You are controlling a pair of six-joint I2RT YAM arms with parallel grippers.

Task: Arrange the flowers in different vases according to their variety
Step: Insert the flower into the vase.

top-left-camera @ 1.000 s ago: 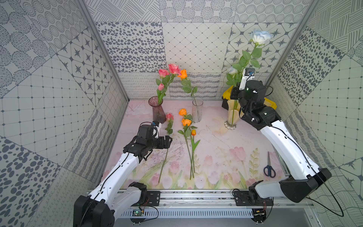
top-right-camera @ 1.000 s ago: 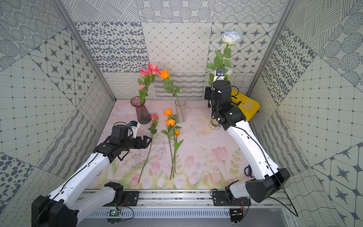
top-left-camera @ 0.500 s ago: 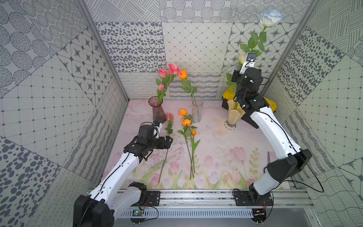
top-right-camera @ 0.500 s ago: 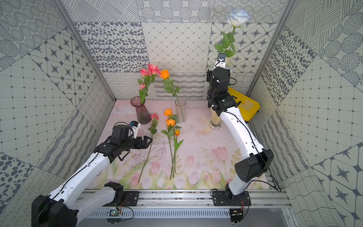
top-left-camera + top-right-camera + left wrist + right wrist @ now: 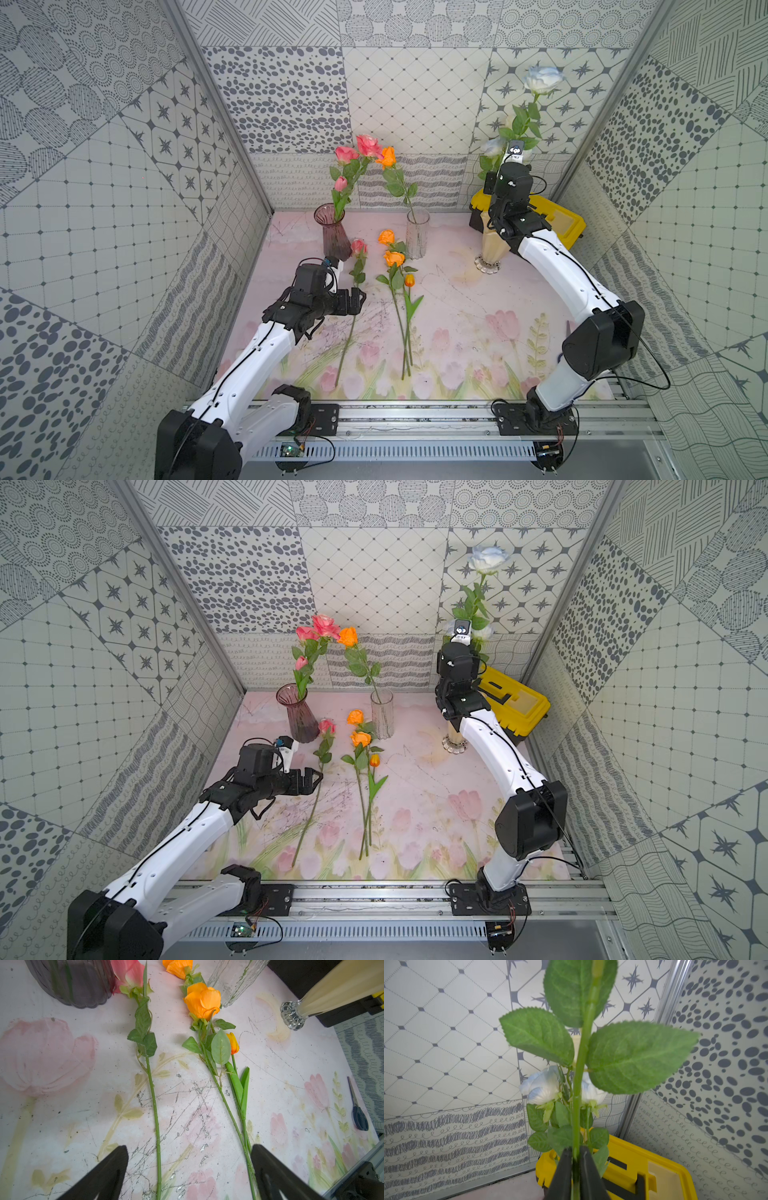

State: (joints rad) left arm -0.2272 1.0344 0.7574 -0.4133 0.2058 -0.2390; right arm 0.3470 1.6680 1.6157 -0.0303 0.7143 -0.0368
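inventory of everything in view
tablecloth: 1, pink floral
purple vase: 1, purple, rear left
clear vase: 1, clear, rear middle
cream vase: 1, cream, rear right
pink flowers: 4, pink, three in purple vase, one lying
orange flowers: 4, orange, one in clear vase, three lying
white flowers: at least 3, pale, above cream vase
toolbox: 1, yellow, rear right
scissors: 1, dark, right edge
left gripper: open, above lying pink stem
right gripper: shut on tallest white stem

Grey-and-white patterned panels (image 5: 415, 104) walled the booth on three sides, evenly lit. A yellow toolbox (image 5: 515, 717) sat in the far corner beside a metal post (image 5: 603, 108). In front of the toolbox spread a scuffed pink tulip-print tablecloth (image 5: 457, 299), and beyond it an aluminium rail (image 5: 415, 419).
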